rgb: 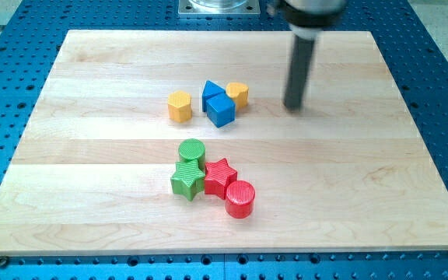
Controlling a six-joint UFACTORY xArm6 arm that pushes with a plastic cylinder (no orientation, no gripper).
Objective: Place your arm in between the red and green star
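The red star (219, 176) lies near the board's middle bottom, touching the green star (186, 178) on its left. A green cylinder (191, 150) sits just above the green star. A red cylinder (239, 198) sits at the red star's lower right. My tip (292, 106) is on the board well up and to the right of the stars, to the right of the yellow and blue blocks.
A yellow block (180, 106), two blue blocks (213, 92) (221, 110) and another yellow block (238, 94) form a cluster at the board's upper middle. The wooden board (92, 171) rests on a blue perforated table (6, 54).
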